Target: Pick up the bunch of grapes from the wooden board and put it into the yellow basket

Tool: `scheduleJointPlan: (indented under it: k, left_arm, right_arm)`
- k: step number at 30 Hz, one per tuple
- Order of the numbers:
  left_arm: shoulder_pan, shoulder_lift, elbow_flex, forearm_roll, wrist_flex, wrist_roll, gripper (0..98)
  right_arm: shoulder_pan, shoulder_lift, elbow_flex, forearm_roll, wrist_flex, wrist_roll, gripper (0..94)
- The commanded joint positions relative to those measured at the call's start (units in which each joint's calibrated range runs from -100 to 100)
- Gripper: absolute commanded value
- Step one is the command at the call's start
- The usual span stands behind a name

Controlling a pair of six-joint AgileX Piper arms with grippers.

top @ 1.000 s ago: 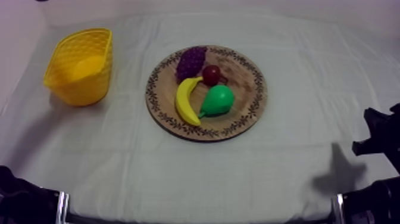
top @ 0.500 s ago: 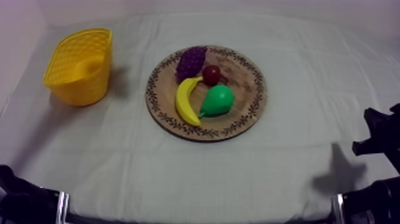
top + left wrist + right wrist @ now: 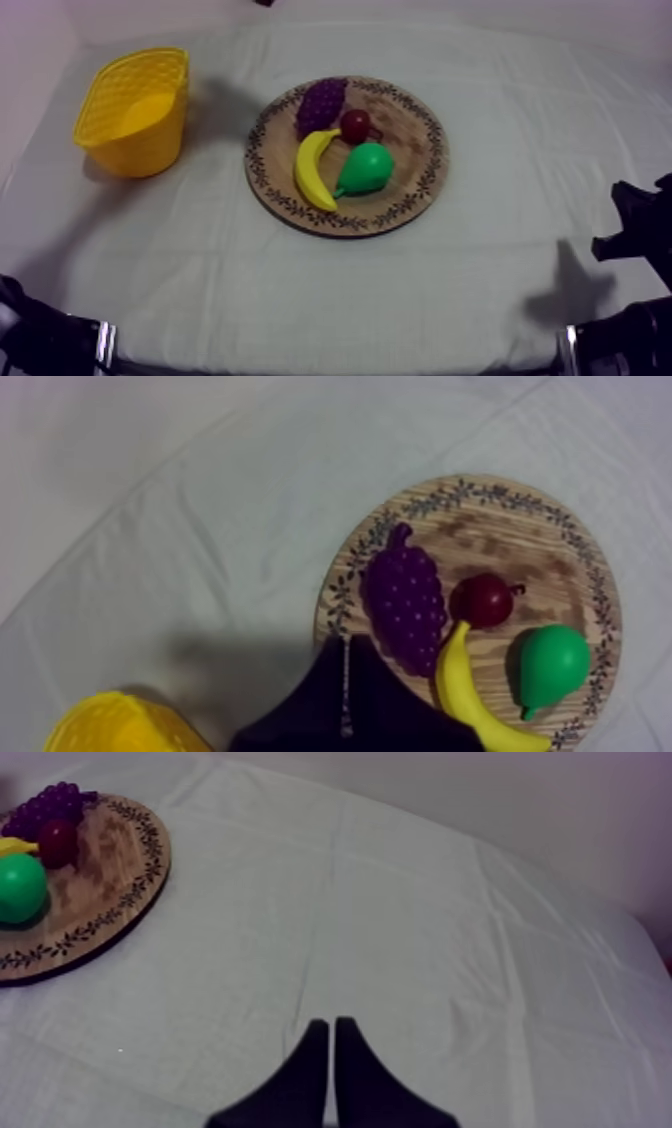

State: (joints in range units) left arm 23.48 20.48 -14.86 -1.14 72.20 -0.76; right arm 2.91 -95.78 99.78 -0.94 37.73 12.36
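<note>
Reaching stage: left fingers [image 3: 338,686], pressed into a narrow wedge, hover just short of the bunch of grapes [image 3: 405,608] on the wooden board [image 3: 540,561]; next they must spread and descend around it.

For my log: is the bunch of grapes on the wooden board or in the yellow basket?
On the wooden board: the bunch of grapes lies near its rim, beside the small red fruit.

Lab-style test bench: plain cloth-draped table [image 3: 330,290]
</note>
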Motion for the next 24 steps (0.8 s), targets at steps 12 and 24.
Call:
scheduleJointPlan:
  k: [12, 24]
  left_arm:
    - [1.24, 5.14, -1.65, -0.11, 0.26, 0.47, 0.0]
    - [3.56, 4.96, 1.62, 0.53, -2.11, 3.73, 0.0]
  right_arm:
    - [0.00, 0.02, -0.01, -0.01, 0.01, -0.02, 0.3]
    - [0.00, 0.02, -0.01, -0.01, 0.01, -0.03, 0.3]
